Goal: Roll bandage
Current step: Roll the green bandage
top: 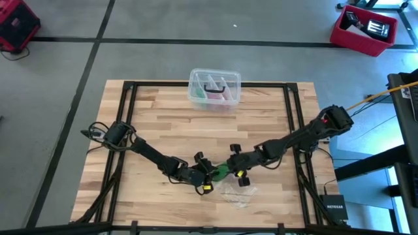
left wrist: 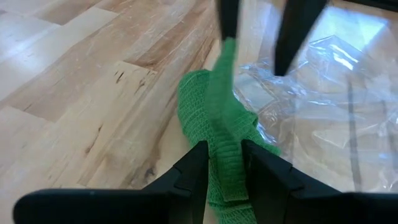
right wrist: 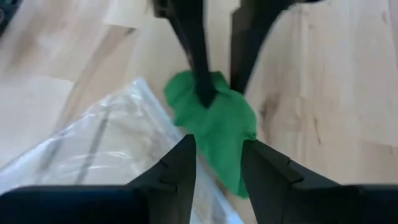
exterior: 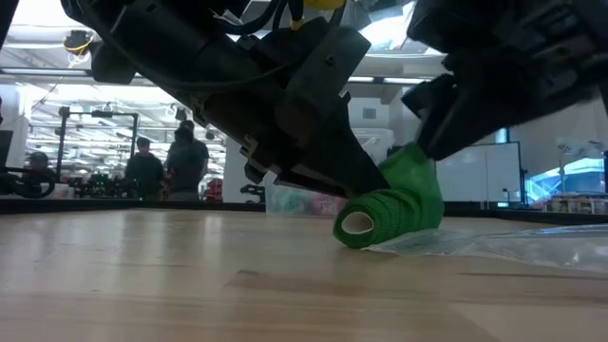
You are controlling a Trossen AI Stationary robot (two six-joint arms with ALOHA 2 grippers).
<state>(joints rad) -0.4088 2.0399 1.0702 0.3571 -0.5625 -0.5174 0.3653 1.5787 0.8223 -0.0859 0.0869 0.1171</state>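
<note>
Here, bandage: bright green, partly wound into a small roll lying on its side on the tabletop, near the front edge, hollow end facing the low camera; a loose stretch of fabric rises from the roll
Left end effector: at the front middle of the tabletop, fingers closed on the green strip, which passes between them in the left wrist view
Right end effector: just beside the left one, facing it, fingers pressed on the other side of the green fabric, which fills the gap between them
Contact: both end effectors meet at the bandage; the roll itself touches the wood
Clear plastic wrapper: crumpled, flat on the tabletop, just beside and partly under the bandage
Clear plastic box: at the far edge, well apart; it appears to hold pink and dark items
Background: people stand in the room beyond
</note>
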